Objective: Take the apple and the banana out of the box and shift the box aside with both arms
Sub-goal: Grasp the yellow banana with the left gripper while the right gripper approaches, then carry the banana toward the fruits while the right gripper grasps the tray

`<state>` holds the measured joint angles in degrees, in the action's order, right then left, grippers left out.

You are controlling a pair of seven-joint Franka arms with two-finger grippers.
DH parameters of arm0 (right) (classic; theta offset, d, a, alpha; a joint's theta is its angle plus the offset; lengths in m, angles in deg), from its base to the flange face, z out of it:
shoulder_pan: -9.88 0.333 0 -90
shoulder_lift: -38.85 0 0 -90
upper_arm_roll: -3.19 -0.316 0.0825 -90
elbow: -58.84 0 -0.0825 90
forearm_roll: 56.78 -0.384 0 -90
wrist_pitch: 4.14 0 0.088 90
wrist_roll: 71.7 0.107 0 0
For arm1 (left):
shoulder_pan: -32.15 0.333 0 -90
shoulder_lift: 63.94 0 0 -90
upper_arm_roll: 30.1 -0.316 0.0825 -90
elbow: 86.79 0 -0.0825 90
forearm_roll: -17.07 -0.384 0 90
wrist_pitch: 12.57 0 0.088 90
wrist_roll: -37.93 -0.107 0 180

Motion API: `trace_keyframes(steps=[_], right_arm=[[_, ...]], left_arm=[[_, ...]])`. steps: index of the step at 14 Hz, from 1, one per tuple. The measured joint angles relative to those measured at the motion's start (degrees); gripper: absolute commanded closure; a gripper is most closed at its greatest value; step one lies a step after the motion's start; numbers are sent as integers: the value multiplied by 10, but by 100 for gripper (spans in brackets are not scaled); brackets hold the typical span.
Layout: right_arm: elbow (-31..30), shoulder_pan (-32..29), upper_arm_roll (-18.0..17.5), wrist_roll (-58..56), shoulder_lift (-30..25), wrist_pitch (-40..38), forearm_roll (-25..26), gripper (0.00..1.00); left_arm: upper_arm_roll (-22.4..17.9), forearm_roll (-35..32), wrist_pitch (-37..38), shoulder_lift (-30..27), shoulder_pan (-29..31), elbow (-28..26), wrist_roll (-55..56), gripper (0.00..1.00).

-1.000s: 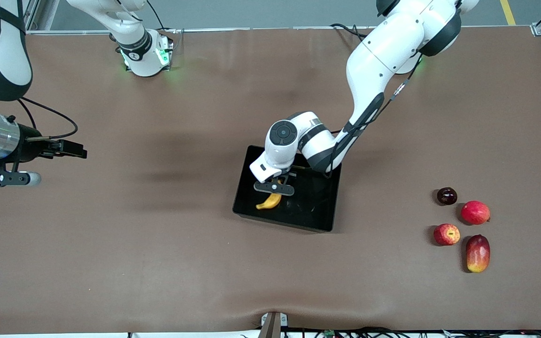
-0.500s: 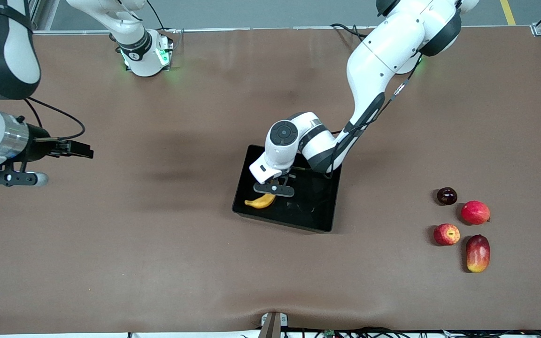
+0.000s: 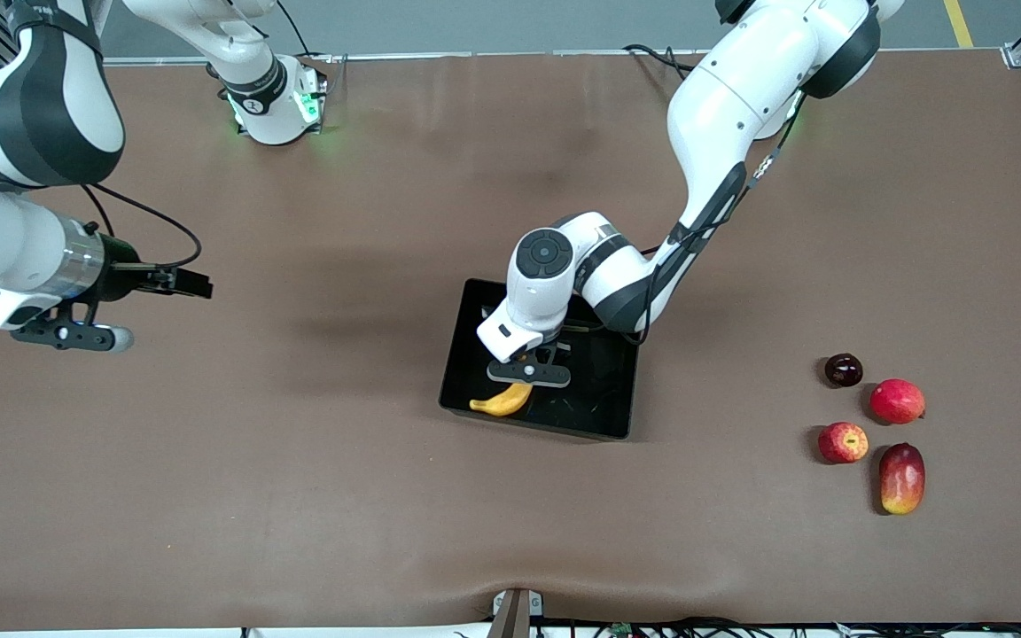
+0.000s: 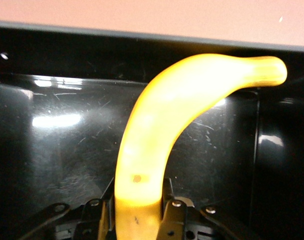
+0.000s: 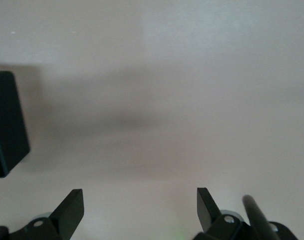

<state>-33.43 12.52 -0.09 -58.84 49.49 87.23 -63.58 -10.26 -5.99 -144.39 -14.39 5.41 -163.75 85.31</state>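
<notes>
My left gripper (image 3: 526, 379) is shut on the yellow banana (image 3: 502, 403) and holds it low over the black tray (image 3: 604, 399), at the tray's wall nearer the front camera. In the left wrist view the banana (image 4: 161, 130) sits between the jaws of my left gripper (image 4: 137, 220) above the glossy tray floor (image 4: 52, 150). The small red apple with yellow speckles (image 3: 843, 442) lies on the table toward the left arm's end. My right gripper (image 3: 196, 285) is open and empty over bare table toward the right arm's end; the right wrist view shows that gripper (image 5: 140, 202) and a tray corner (image 5: 7, 125).
Around the apple lie a dark plum-like fruit (image 3: 843, 369), a round red fruit (image 3: 897, 400) and an oblong red-yellow mango (image 3: 901, 478). The brown table (image 3: 298, 496) stretches wide between the tray and both arms' ends.
My left gripper has carried the banana toward the tray wall nearer the front camera. My right arm has moved its open gripper toward the tray.
</notes>
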Motion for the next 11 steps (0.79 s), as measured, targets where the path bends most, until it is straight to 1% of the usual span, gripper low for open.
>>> trace_keyframes(steps=[2, 4, 7, 9, 11], right_arm=[[-4, 16, 0, 12, 0, 21, -19, 0], [-26, 42, -2, 60, 0, 68, -24, 0], [-57, 96, -3, 131, 6, 135, -24, 0], [-65, 128, -3, 161, 16, 173, -24, 0], [-66, 159, -4, 189, 39, 225, -24, 0]], left_arm=[[-1, 0, 2, -7, 1, 6, 0, 100], [-6, 0, 5, -20, 5, 9, 0, 100], [-23, 0, 17, -50, 12, 13, -1, 100], [-35, 0, 21, -72, 16, 14, -4, 100], [-42, 0, 25, -91, 34, 15, -5, 100]])
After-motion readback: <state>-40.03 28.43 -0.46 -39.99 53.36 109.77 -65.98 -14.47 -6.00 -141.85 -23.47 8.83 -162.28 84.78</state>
